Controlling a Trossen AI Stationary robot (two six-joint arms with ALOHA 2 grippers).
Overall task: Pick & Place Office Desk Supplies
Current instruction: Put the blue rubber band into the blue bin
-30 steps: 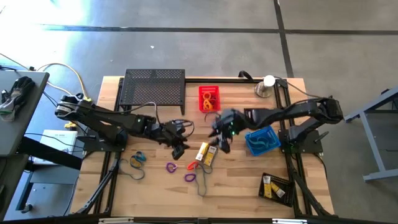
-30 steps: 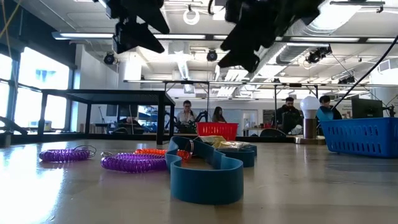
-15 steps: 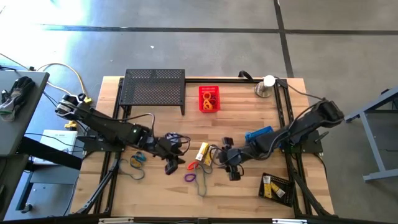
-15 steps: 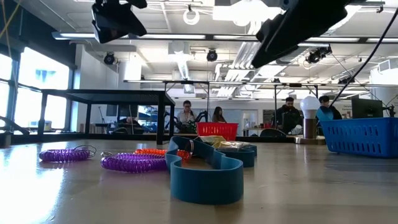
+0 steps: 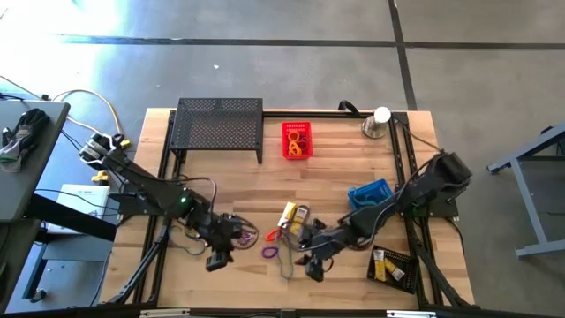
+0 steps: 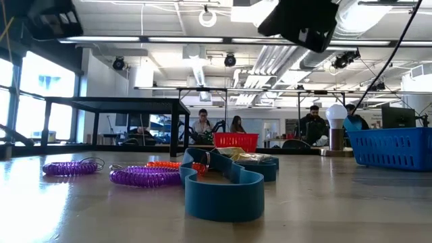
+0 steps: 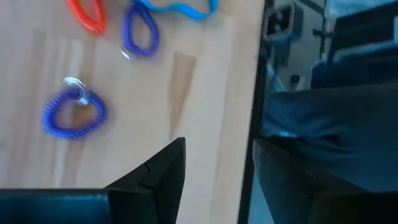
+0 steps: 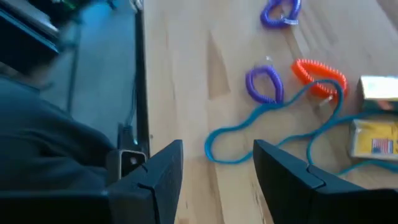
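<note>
high view: red basket [image 5: 297, 140] with orange loops [image 5: 297, 142]

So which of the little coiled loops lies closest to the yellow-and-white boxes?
The orange coiled loop, just beside the boxes; the purple coiled loops lie farther off.

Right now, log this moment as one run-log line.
left hand: open, empty, near front edge | right hand: open, empty, front centre | purple coil: on table between hands | red basket: holds loops

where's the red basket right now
In the high view the red basket sits at the table's far edge near the middle, just right of the black mesh shelf and left of the silver dome. Both grippers are far from it.
</note>
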